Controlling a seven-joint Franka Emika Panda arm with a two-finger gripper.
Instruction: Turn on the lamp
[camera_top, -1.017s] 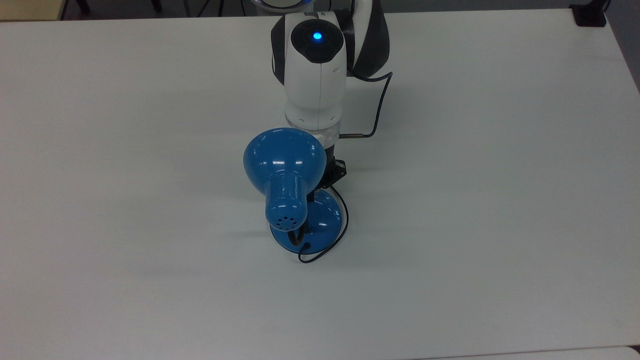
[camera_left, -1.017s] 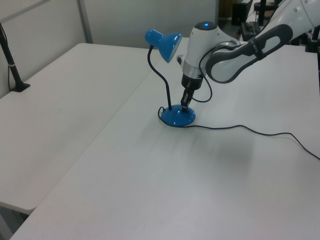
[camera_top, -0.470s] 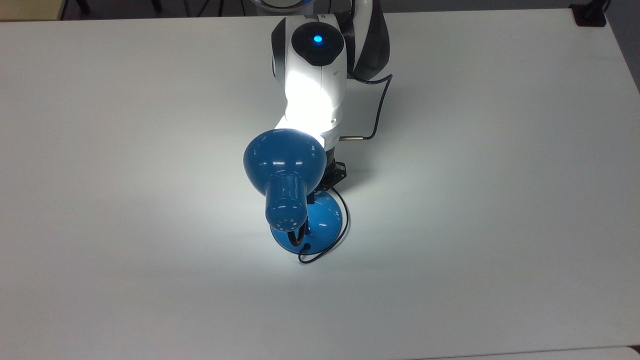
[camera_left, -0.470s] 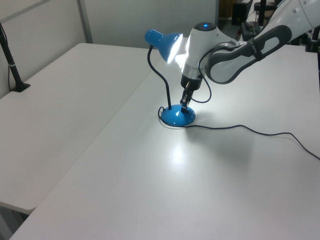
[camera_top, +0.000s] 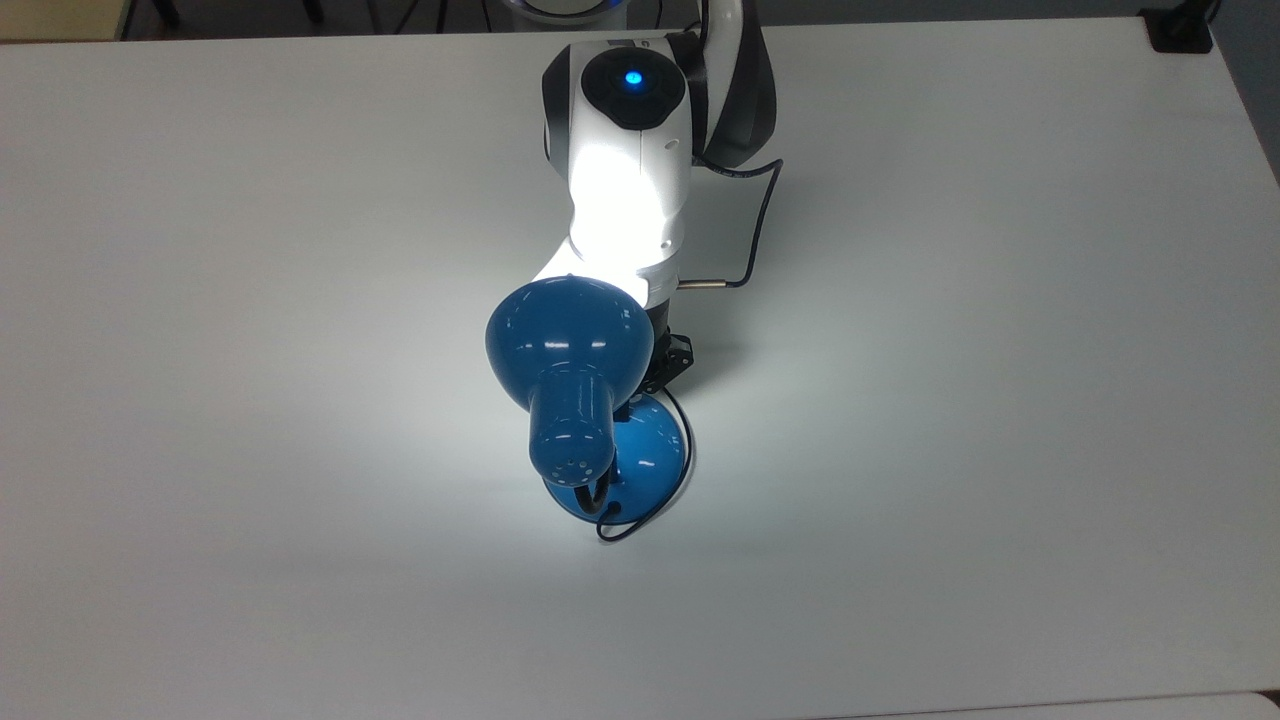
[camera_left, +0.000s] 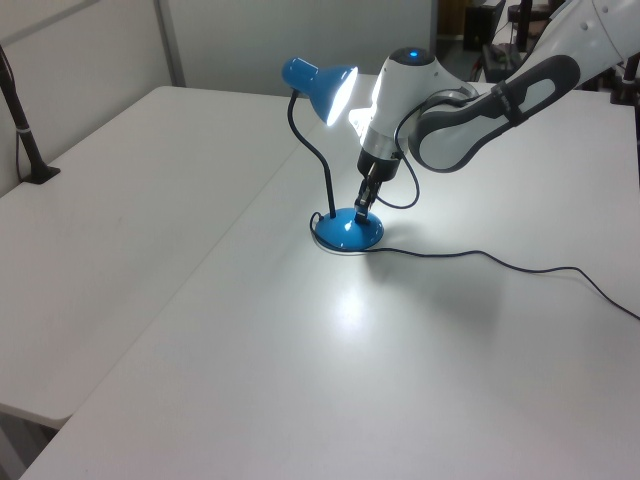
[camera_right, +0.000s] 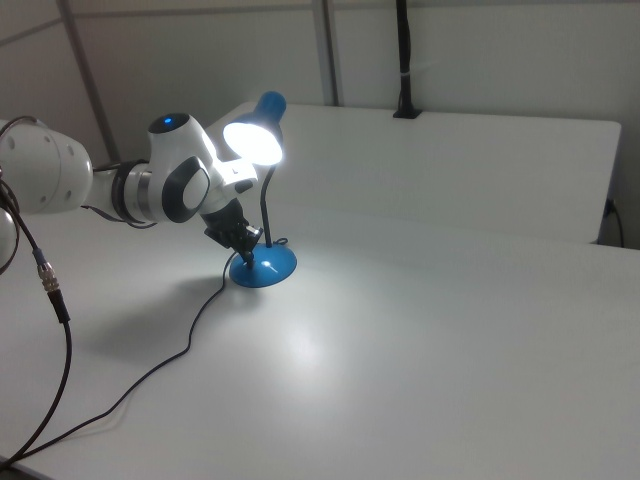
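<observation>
In the top view the lit lamp (camera_top: 570, 340) is seen mid-counter (camera_top: 1000, 400), in the left view the hand (camera_left: 361, 207) is set on its base, its grip not discernible, and in the right view light is thrown onto the arm (camera_right: 170, 185).

— What's on the surface (camera_left: 200, 330)?
— A blue lamp (camera_left: 322, 90), lit, throwing a bright patch beside its round base (camera_left: 348, 231). Its black cord (camera_left: 500, 262) trails off toward the left view's right.
— And the arm?
— The gripper (camera_left: 361, 207) points down, its tip touching the base just beside the black neck (camera_left: 312, 160).
</observation>
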